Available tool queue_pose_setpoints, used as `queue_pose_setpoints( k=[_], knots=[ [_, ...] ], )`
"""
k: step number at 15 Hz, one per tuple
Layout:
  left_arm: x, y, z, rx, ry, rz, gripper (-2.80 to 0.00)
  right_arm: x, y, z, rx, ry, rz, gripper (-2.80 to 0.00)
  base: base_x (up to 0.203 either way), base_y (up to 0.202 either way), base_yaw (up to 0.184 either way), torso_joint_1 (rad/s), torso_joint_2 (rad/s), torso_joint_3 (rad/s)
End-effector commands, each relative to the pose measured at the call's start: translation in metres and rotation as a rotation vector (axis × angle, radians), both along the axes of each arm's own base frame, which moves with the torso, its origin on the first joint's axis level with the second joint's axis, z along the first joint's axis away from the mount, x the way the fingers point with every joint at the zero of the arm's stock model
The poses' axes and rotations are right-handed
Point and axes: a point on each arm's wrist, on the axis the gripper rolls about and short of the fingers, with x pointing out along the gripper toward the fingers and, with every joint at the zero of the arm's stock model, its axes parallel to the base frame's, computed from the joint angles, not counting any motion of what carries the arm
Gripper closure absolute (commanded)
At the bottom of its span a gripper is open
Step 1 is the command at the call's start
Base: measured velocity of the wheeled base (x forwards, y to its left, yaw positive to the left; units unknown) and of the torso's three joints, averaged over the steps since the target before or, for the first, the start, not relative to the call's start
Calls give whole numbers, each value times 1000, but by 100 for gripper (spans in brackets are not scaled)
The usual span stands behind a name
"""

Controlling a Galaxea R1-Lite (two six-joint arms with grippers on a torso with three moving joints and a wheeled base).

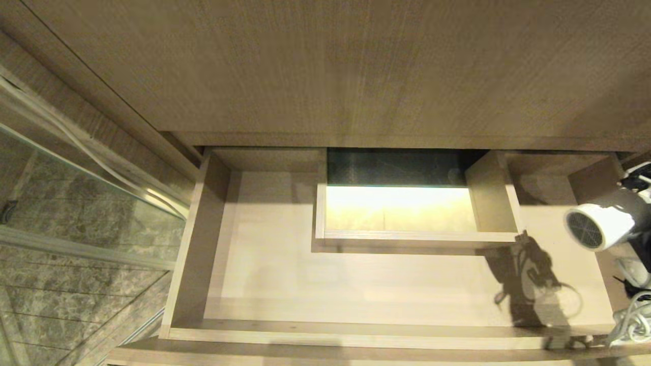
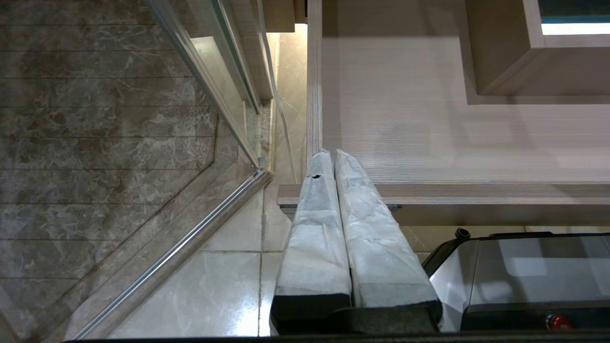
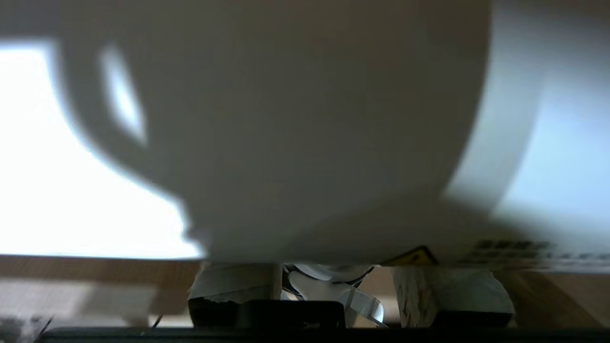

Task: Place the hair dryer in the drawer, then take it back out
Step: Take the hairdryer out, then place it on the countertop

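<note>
Head view, left to right: shower glass (image 1: 76, 203) at 9 o'clock; drawer (image 1: 193, 244) pulled out, floor bare; dryer (image 1: 600, 223) at 3 o'clock, held above the drawer's right end, grille facing left, cord (image 1: 633, 317) dangling at 4 o'clock. Left gripper (image 2: 329, 159) parked by the drawer's left front corner, jaws pressed together. Right gripper (image 3: 333, 286) with jaws clamped on the dryer. Likely the putting-in step or the lift-out; cannot tell which. If putting in: lower inside the walls, then release.

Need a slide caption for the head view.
Right hand holds the white plastic hair dryer above the right end of the open light-brown wooden drawer.
</note>
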Motion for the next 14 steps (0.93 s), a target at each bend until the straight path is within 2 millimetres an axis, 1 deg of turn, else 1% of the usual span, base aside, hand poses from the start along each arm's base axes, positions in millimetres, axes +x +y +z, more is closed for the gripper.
queue_pose_setpoints(
  k=[1, 3, 7, 9, 10, 12, 14],
  knots=[
    [0, 0, 0, 0, 1, 0, 0, -56, 20, 33, -72, -183, 12, 0, 0, 0, 0, 0, 0, 0],
    [0, 0, 0, -1, -1, 0, 0, -91, 33, 45, -124, -288, 29, 0, 0, 0, 0, 0, 0, 0],
    [0, 0, 0, -1, 0, 0, 0, -146, 52, 57, -219, -462, 56, 0, 0, 0, 0, 0, 0, 0],
    [0, 0, 0, -1, -1, 0, 0, -165, 59, 58, -244, -524, 61, 0, 0, 0, 0, 0, 0, 0],
    [0, 0, 0, 0, 0, 0, 0, -171, 61, 58, -251, -543, 62, 0, 0, 0, 0, 0, 0, 0],
    [0, 0, 0, 0, -1, 0, 0, -182, 64, 57, -256, -571, 58, 0, 0, 0, 0, 0, 0, 0],
    [0, 0, 0, 1, -1, 0, 0, -186, 66, 59, -260, -591, 55, 0, 0, 0, 0, 53, -83, -13]
  ],
)
